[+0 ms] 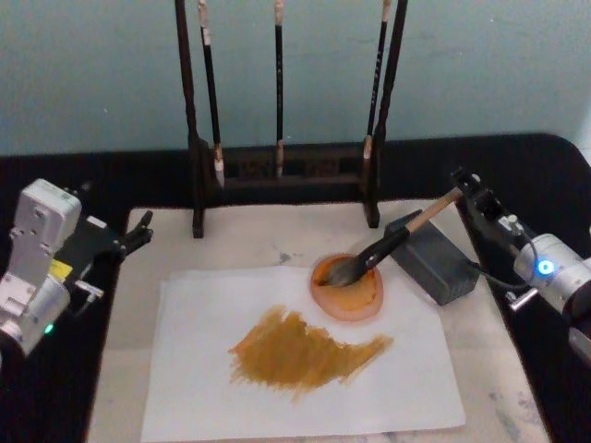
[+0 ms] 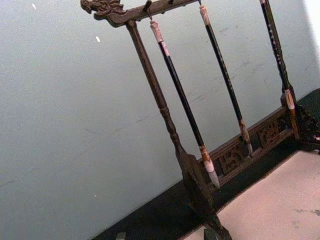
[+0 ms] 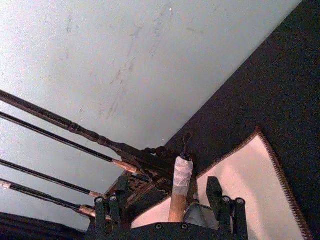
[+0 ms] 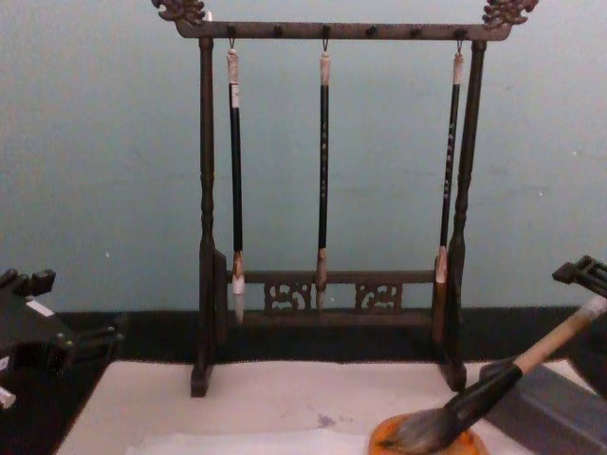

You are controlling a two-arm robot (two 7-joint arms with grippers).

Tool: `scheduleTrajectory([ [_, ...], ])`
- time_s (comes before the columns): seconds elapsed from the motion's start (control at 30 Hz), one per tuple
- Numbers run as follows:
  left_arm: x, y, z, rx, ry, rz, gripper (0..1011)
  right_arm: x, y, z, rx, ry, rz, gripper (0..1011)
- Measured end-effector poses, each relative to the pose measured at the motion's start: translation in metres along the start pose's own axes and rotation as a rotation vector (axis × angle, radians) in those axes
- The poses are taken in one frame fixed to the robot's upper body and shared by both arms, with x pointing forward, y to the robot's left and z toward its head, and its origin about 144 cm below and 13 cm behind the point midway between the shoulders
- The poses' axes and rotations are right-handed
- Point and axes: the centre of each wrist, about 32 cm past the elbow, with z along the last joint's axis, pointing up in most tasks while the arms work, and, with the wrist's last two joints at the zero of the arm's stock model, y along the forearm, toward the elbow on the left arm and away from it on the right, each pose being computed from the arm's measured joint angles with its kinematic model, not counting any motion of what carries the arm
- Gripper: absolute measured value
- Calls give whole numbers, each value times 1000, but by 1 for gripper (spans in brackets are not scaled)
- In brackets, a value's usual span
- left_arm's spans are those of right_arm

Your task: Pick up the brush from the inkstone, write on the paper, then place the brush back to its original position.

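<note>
From my seat, the brush (image 1: 388, 247) lies slanted in the middle right of the head view. Its bushy bristles rest in the round orange-brown inkstone (image 1: 355, 300), and the handle rises toward the upper right, passing over the far end of the grey block (image 1: 439, 263). The inkstone sits on the upper right part of the paper (image 1: 203, 369), which lies flat on the beige mat (image 1: 259, 235) in the lower centre. A broad ochre-brown brushed patch (image 1: 305, 353) covers the middle of the sheet, below and left of the dish.

The right gripper (image 1: 464, 189) is at the right of the frame, at the top end of the handle. In the right wrist view I see its fingers (image 3: 107, 210) spread wide, one on each side of the pale wooden shaft. There is a clear gap on both sides, so it brackets the brush without gripping it. The whitish end with its dark cord loop pokes out past the fingertips.

The left gripper (image 1: 140, 233) sits at the left edge of the mat, well apart from paper and dish. Its jaws look parted and empty, though I only get a small, dark view of them.

Along the back of the mat stands the dark wooden rack (image 1: 277, 171), with three thin brushes (image 1: 278, 92) hanging from its crossbar.
</note>
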Motion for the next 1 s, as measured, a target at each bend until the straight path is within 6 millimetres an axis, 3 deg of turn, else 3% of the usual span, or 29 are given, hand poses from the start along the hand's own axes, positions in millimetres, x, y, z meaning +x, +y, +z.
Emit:
scheduleTrajectory([
  [0.23,0,0,0,0,0,0,1010,4,13,-3,9,14,17,1000],
  [0.6,0,0,0,0,0,0,1010,3,12,-3,8,14,17,964],
  [0.9,0,0,0,0,0,0,1010,3,11,-3,6,14,16,739],
  [1.0,0,0,0,0,0,0,1010,3,11,-3,6,14,15,623],
])
